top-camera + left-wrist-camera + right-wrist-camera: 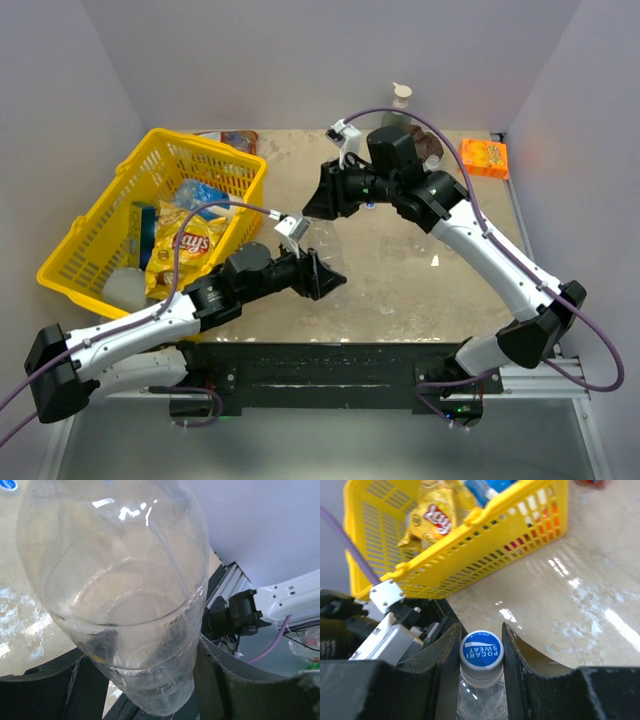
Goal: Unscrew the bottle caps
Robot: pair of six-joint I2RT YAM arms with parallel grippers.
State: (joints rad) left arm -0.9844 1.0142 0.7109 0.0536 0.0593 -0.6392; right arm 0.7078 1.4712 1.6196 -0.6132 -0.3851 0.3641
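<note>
Over beige table [580, 610] — clear ribbed bottle [125, 605], blue cap [481, 650].

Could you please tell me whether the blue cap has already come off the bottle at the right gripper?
No, the blue Pocari Sweat cap sits on the clear bottle's neck, between the right gripper's fingers.

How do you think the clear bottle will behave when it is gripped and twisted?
The bottle looks empty and thin-walled, so it is probably light and apt to buckle. Its smooth wall may slip in the left gripper as the cap is twisted.
</note>
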